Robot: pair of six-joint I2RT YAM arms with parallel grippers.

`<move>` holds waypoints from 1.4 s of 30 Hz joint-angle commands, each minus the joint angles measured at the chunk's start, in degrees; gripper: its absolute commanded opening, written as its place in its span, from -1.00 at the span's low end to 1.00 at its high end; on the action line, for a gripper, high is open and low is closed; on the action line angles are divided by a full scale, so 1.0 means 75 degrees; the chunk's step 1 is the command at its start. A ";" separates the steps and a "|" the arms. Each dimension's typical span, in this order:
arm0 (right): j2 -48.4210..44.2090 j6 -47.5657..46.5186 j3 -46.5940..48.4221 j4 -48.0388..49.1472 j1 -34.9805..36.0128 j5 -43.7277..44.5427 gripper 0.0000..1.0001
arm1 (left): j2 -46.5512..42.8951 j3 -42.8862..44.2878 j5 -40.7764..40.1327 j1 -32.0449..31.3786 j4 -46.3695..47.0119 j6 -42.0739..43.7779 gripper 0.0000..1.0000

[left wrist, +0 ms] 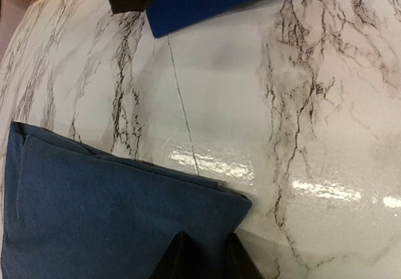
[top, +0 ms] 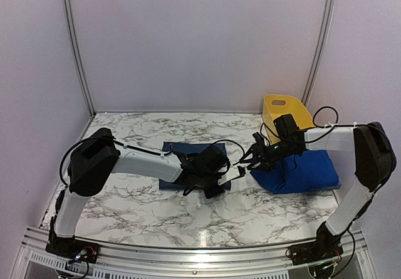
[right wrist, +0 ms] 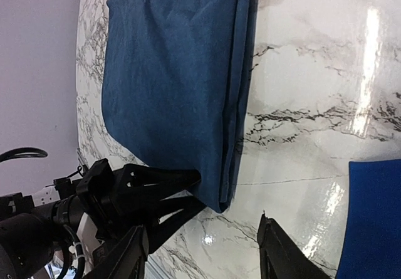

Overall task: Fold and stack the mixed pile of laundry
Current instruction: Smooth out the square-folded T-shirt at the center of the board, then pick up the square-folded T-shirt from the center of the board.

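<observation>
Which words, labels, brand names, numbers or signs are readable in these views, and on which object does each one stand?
None: no readable text appears in any view.
The dark denim-blue garment, the royal-blue garment, the yellow tub and the marble table show no print, tag or label.
Any marking on the left arm or the right arm is too small to tell.

Table (top: 125, 128): dark cloth (top: 178, 150), royal-blue cloth (top: 307, 172), perhaps tub (top: 285, 110)
</observation>
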 commanded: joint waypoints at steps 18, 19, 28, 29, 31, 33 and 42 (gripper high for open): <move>0.0956 0.2915 -0.0463 0.2502 0.0984 -0.0706 0.61 | -0.1564 -0.0849 0.0814 -0.0007 0.0675 -0.1506 -1.00; 0.1006 0.3243 -0.0590 0.3004 0.1026 -0.0801 0.63 | -0.1589 -0.0849 0.0817 -0.0007 0.0684 -0.1509 -1.00; 0.1825 0.4672 -0.0451 0.4196 0.1186 -0.0644 0.42 | -0.1847 -0.0981 0.1096 -0.0007 0.0689 -0.1548 -1.00; 0.1917 0.4759 -0.0415 0.4303 0.1176 -0.0554 0.41 | -0.1882 -0.1007 0.1146 -0.0016 0.0683 -0.1559 -1.00; 0.2112 0.5086 -0.0407 0.4779 0.1184 -0.0496 0.30 | -0.1981 -0.1102 0.1233 -0.0030 0.0671 -0.1602 -1.00; 0.2324 0.5175 -0.0234 0.4865 0.1166 -0.0431 0.19 | -0.2060 -0.1226 0.1288 -0.0037 0.0672 -0.1659 -1.00; 0.3222 0.4742 0.0758 0.4313 0.1173 -0.0335 -0.41 | -0.2187 -0.1469 0.1315 -0.0063 0.0671 -0.1738 -1.00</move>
